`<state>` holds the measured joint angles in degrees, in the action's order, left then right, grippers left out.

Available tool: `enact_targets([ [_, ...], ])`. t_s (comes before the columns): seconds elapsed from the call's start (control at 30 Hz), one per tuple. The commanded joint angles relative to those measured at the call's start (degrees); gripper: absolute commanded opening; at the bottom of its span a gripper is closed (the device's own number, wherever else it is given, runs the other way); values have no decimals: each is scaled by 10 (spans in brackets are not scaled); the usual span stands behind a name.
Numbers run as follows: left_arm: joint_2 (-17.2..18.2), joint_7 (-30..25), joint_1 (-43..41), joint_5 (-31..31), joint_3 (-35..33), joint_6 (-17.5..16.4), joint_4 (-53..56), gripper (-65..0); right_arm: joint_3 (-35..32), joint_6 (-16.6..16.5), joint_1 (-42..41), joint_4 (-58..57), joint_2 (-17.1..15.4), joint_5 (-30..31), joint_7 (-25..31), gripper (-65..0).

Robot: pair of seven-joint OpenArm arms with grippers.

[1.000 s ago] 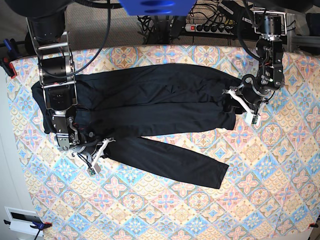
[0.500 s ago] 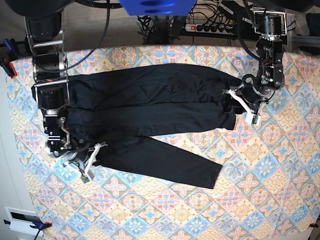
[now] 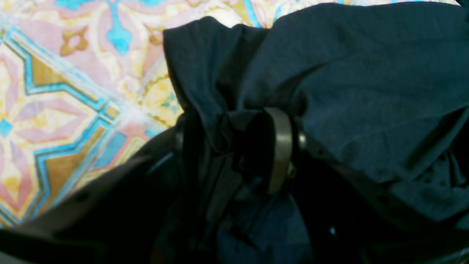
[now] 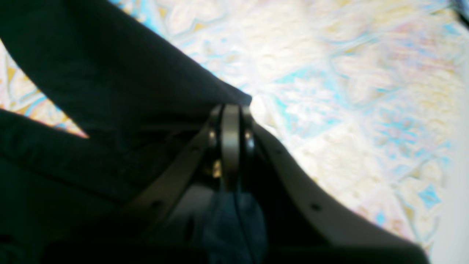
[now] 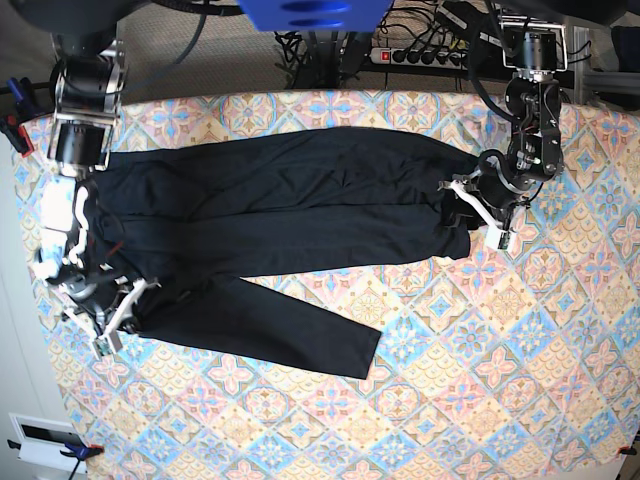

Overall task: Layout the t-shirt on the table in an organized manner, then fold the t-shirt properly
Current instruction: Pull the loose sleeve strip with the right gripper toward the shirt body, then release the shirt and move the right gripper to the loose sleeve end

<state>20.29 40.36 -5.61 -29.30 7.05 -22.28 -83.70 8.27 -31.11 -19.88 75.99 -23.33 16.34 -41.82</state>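
The base view looks straight down from high above, taking in the whole table [image 5: 560, 330] and shirt [image 5: 290, 210]. Each wrist view sits just behind its gripper, very near the cloth, sharing only its corner of shirt and table with base.

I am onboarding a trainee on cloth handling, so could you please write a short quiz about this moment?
1. True or false: the left end effector is part open around the plain black thin-fabric t-shirt.
2. Which surface lies under the garment? A. bare wood B. pastel diamond-tiled table C. grey carpet
3. Fill in: the right end effector pinches the shirt's ____.

Key: 1 true; 2 B; 3 edge.
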Motion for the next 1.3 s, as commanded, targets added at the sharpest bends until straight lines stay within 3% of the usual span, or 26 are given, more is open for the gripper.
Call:
enact_targets([
  [0.0,8,-10,7,-7,3,-2,-9,-388,19,-1,11,35,-7,4,1,-650],
  [0.2,8,-10,8,-6,3,-2,-9,-388,87,-1,142,201,-7,4,-31,-650],
  [0.5,7,-10,16,-6,0,-2,-8,-388,93,-1,299,364,-3,7,-51,-650],
  [0.77,7,-10,20,-6,0,-2,-8,-388,89,-1,394,372,76,7,-50,-650],
  [0.83,7,-10,20,-6,0,-2,-8,-388,69,-1,404,376,88,7,-49,-650],
  [1.27,7,-10,20,-5,0,-2,-8,-388,-73,-1,404,385,90,7,-47,-650],
])
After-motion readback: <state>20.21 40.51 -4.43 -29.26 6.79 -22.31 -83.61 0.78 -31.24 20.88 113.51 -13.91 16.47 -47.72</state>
